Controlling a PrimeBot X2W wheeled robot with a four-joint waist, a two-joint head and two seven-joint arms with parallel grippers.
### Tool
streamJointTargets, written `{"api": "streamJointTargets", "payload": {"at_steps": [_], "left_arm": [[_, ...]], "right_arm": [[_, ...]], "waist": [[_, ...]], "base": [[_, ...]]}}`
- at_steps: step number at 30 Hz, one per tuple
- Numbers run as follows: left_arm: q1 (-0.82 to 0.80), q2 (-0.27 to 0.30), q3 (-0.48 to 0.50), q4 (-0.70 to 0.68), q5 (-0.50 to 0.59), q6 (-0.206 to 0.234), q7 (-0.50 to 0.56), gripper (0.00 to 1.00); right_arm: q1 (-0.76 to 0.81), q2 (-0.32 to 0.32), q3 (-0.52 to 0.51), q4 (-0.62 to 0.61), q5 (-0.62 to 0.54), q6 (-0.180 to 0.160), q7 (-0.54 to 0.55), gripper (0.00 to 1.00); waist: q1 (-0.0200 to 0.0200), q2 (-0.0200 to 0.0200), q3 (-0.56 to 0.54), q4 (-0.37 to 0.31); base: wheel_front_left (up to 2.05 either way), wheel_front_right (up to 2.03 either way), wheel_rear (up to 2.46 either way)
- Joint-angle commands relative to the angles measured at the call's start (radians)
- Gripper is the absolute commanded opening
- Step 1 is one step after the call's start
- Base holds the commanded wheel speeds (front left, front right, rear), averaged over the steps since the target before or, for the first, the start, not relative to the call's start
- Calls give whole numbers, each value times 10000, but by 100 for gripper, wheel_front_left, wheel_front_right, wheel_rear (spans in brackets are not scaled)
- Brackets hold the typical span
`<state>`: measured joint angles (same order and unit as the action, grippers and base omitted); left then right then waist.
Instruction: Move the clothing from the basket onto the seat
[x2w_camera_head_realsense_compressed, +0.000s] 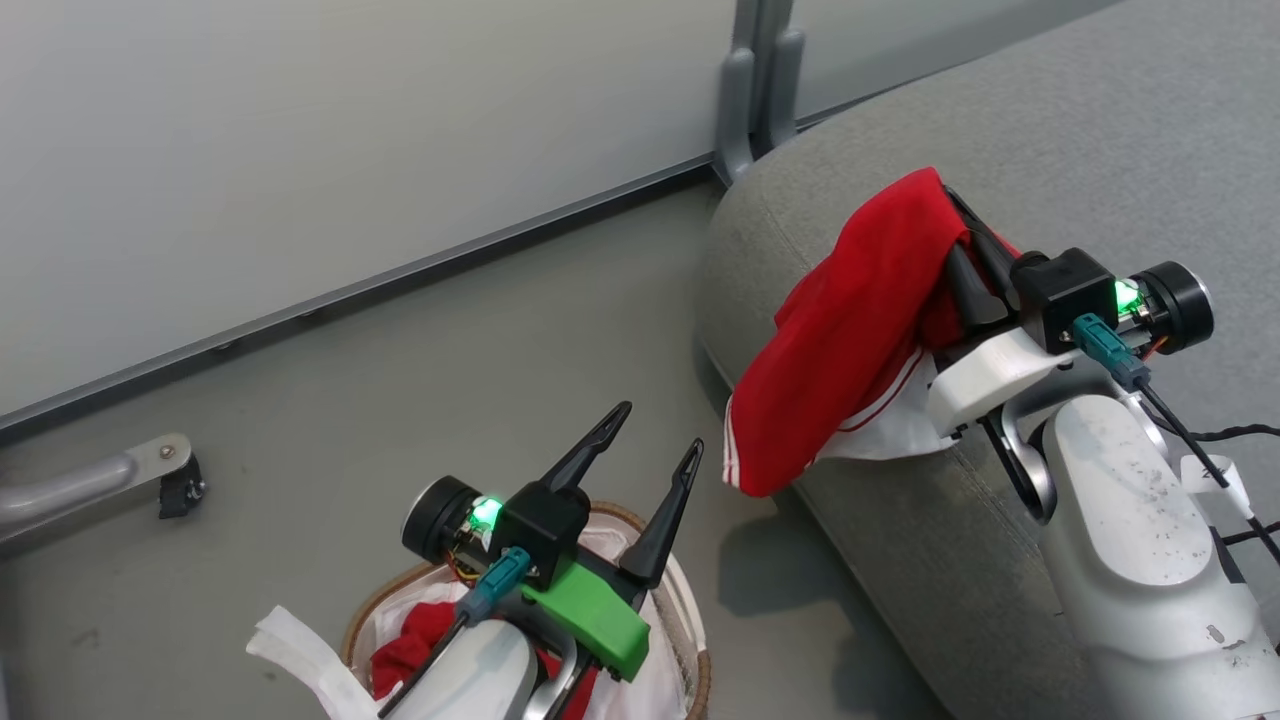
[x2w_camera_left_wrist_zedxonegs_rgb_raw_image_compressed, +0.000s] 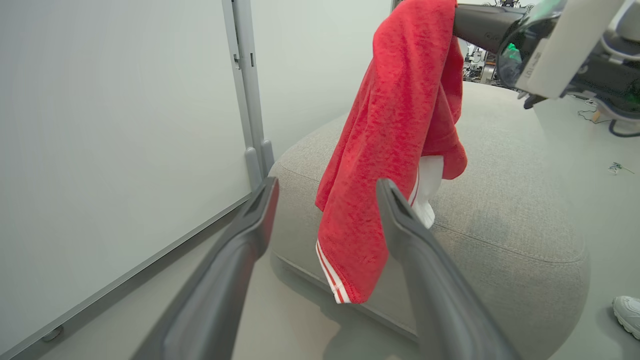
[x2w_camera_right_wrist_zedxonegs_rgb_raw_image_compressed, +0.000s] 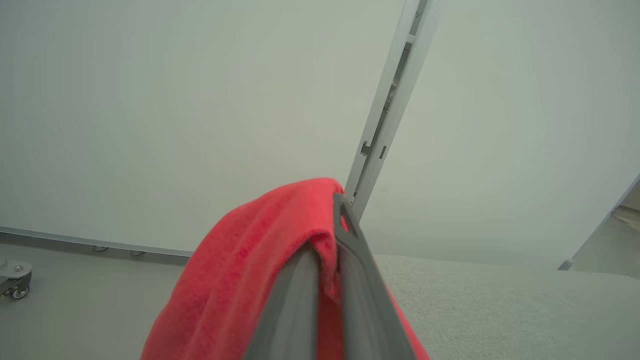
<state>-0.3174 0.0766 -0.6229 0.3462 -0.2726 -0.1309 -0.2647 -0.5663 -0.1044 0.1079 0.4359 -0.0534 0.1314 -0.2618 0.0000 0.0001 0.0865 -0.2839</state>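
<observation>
Red clothing (x2w_camera_head_realsense_compressed: 408, 645) inside basket (x2w_camera_head_realsense_compressed: 703, 668)

wall panels (x2w_camera_head_realsense_compressed: 300, 150): pale grey, plain | metal post (x2w_camera_head_realsense_compressed: 757, 80): grey, upright between panels | floor (x2w_camera_head_realsense_compressed: 400, 400): smooth grey | castor foot (x2w_camera_head_realsense_compressed: 178, 478): far left

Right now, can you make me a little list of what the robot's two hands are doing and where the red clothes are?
right gripper: jaws shut on a red garment
red garment: hanging loose at the near edge of the grey seat, not laid down yet
left gripper: jaws open, holding nothing, above the basket
basket: on the floor, with more red clothing inside
</observation>
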Motion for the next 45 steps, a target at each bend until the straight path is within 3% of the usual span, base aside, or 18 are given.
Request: {"api": "streamJointTargets", "payload": {"at_steps": [1,8,17,33,39,45], "left_arm": [[-195,91,-57,13,69,8,6,100],[-336,245,-208,47,77,11,5,100],[-627,518,-280,-23,257,12,7,100],[-1903,868,-42,-636,898,12,5,100],[-2527,877,-41,-850,1282,12,5,100],[-2947,909,-46,-940,1550,12,5,100]], "right_arm": [[-20,1,-48,-76,17,-14,-51,0],[9,1,-204,-208,-83,-14,-49,0],[-970,-311,-461,-131,-196,-14,-51,0],[-5235,-2757,-3056,447,-1042,-14,-39,0],[-6122,-2936,-3675,1121,-1218,-14,-12,0],[-5970,-2473,-4183,2271,-1662,-14,-40,0]], "waist": [[0,-1,590,-1119],[0,-1,854,-1603],[0,-1,1589,-1256],[0,-1,4318,369],[0,-1,5447,732],[0,-1,6288,909]], "base": [[0,0,0],[0,0,0],[0,0,0],[0,0,0],[0,0,0],[0,0,0]]}}
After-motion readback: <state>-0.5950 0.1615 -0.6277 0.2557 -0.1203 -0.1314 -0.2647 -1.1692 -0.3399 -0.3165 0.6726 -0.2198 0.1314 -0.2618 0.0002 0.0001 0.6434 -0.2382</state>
